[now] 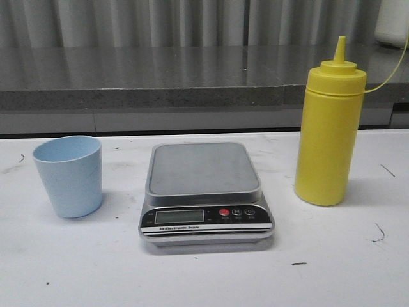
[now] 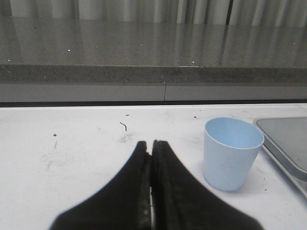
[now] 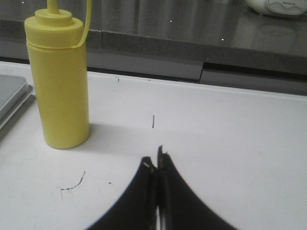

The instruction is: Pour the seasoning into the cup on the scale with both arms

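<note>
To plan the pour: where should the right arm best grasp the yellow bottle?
Probably around the middle of the yellow bottle: its body is a straight upright cylinder, standing free on the table. Approach level from the robot's side; the domed cap and nozzle are too narrow.

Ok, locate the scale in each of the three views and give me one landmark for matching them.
Front view: the scale sits centre, between the cup and the seasoning, platform bare.
Left wrist view: only a corner of its platform shows at the edge, just beyond the cup.
Right wrist view: a sliver at the edge, beside the seasoning.
Shared landmark: the grey ledge behind the table.
</note>
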You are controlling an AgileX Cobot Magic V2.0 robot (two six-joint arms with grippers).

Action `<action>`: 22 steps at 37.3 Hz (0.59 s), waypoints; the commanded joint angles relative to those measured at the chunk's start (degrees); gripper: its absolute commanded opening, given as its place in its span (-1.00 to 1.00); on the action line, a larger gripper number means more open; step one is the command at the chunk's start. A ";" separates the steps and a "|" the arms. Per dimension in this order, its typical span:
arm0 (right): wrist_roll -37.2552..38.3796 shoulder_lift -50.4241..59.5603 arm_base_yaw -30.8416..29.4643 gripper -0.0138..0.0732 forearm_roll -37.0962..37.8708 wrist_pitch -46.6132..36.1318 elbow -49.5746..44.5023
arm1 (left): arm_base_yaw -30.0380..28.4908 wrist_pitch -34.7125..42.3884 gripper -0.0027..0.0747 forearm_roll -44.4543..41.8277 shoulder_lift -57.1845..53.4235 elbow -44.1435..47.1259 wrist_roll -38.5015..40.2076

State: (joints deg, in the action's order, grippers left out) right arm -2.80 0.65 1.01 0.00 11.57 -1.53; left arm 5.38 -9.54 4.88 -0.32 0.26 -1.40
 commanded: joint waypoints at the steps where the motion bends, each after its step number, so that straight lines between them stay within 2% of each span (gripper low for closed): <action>1: -0.62 0.87 -0.33 -0.82 0.40 -4.49 0.30 | -0.13 5.26 -0.98 0.56 -0.93 1.41 0.50; 22: -0.62 0.87 -0.33 -0.82 0.40 -4.49 0.30 | -0.13 7.27 -0.98 0.56 -0.93 1.41 0.50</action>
State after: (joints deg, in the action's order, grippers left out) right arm -2.80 0.65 1.01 0.00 11.57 -1.53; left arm 5.38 -9.05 4.88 -0.32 0.26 -1.40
